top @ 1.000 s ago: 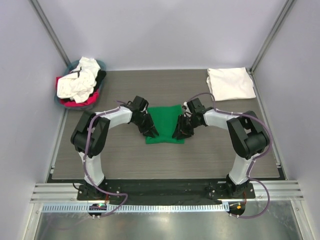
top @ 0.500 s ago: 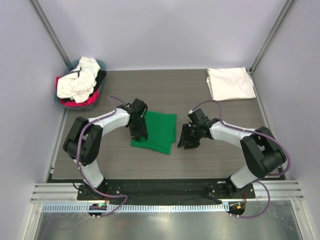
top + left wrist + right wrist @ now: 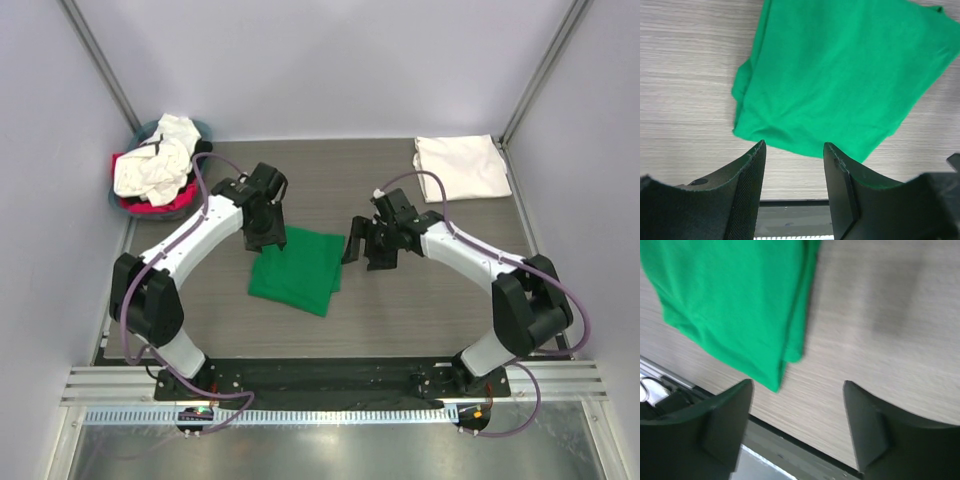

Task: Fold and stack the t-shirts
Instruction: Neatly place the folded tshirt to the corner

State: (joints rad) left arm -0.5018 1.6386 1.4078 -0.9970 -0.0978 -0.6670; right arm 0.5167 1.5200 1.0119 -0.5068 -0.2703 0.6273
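A folded bright green t-shirt (image 3: 297, 270) lies on the table, turned a little askew. It also shows in the left wrist view (image 3: 840, 80) and the right wrist view (image 3: 735, 300). My left gripper (image 3: 264, 238) is open and empty, lifted over the shirt's far left corner. My right gripper (image 3: 366, 250) is open and empty, just right of the shirt's right edge. A folded white t-shirt (image 3: 460, 166) lies at the far right corner. White, pink-red and black shirts (image 3: 155, 170) are heaped in the basket.
The round grey-blue basket (image 3: 203, 130) stands at the far left corner, on the table. Two slanted metal posts rise at the back corners. The table's near edge and a metal rail run along the front.
The green shirt has slid toward the near left and turned. Both grippers have let go and drawn back from it, the left arm reaching farther out, the right one moving up and back.
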